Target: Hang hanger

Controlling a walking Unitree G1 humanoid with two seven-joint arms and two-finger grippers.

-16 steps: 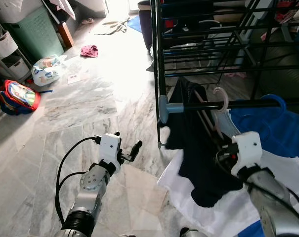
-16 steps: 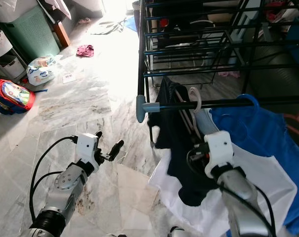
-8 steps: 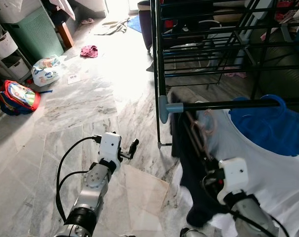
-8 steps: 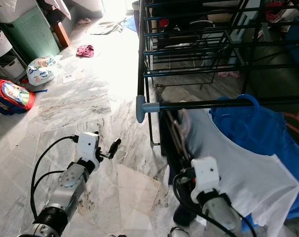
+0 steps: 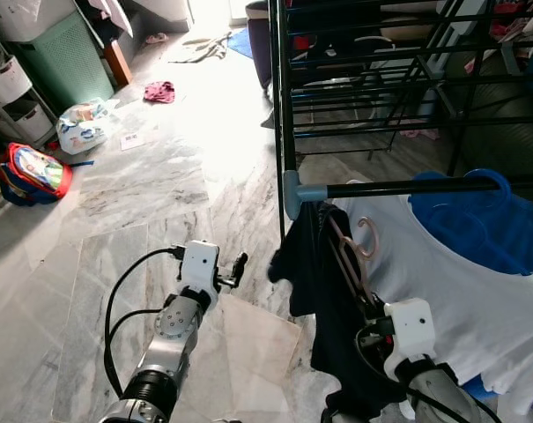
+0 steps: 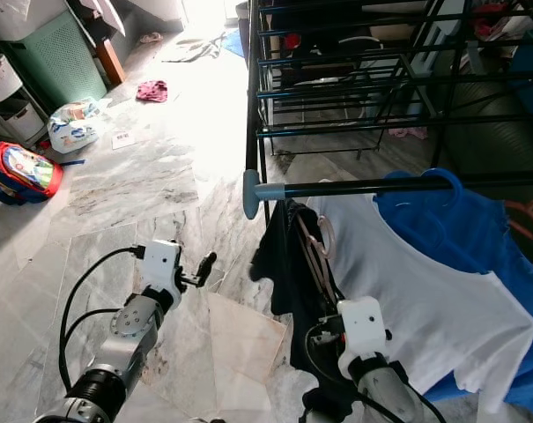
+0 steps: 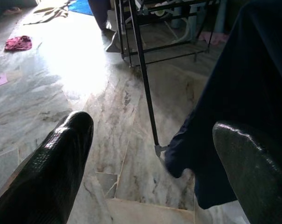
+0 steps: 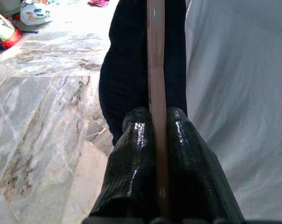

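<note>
Marble floor (image 5: pixel 116 203) spread under the black drying rack (image 5: pixel 282 106). Our right gripper (image 8: pixel 157 140), at five o'clock, clenched the pink hanger (image 5: pixel 359 251) carrying a dark garment (image 5: pixel 323 300), its hook just below the rail (image 5: pixel 407 187). We needed to lift higher, hook squared over. Left gripper (image 7: pixel 145 154) hung released.

I find no text, label, brand, number or sign that I can read in any view. A small paper slip (image 5: pixel 131 139) lies on the marble floor (image 5: pixel 143 189) near the printed plastic bag (image 5: pixel 84 125), toward the floor's far left edge; its markings are too small to make out. The bag and the backpack (image 5: pixel 33 171) carry colourful prints, but I can resolve no lettering on either.
</note>
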